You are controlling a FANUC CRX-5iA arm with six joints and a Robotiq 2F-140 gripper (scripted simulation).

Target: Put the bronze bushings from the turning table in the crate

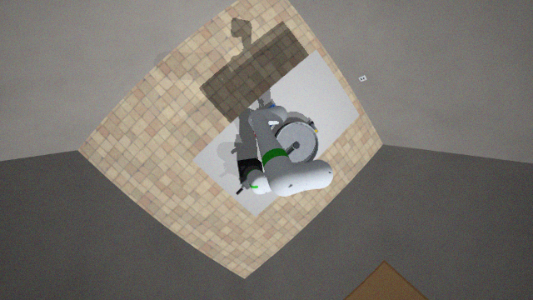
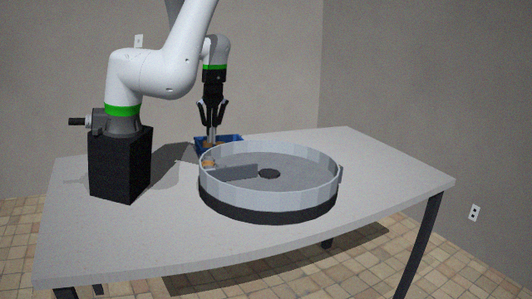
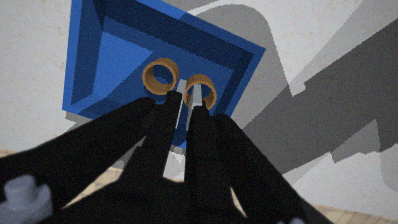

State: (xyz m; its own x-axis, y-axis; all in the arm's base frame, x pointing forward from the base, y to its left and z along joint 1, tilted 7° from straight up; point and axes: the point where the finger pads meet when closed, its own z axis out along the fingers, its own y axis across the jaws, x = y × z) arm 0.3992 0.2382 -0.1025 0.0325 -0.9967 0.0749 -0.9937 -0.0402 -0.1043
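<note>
Black, jointed fingers with slim grey tips: the pincer (image 2: pixel 211 143) (image 3: pixel 188 92) is pinched narrow on one bronze bushing (image 2: pixel 206 144) (image 3: pixel 202 79), a tip in its bore, the wall caught between. Down at the blue crate (image 1: pixel 271 106) (image 2: pixel 237 136) (image 3: pixel 116 50) we go, sloping smooth walls, and a second bronze bushing (image 2: pixel 220 144) (image 3: pixel 172 67) sits inside, just beside the first! Next door, the turning table (image 1: pixel 306 142) (image 2: pixel 270 201), pale faceted rim over a dark base, a flat grey divider (image 2: pixel 237 172) reaching toward the round dark hub (image 1: pixel 296 145) (image 2: pixel 269 174). Behind that divider, an orange-banded piece (image 2: pixel 208 164) hugs the rim, too small to identify. All this on a pale, faintly speckled bench (image 1: pixel 325 83) (image 2: pixel 145 241) (image 3: pixel 30 75), above tan, tiled flooring (image 1: pixel 146 125) (image 2: pixel 353 274).
</note>
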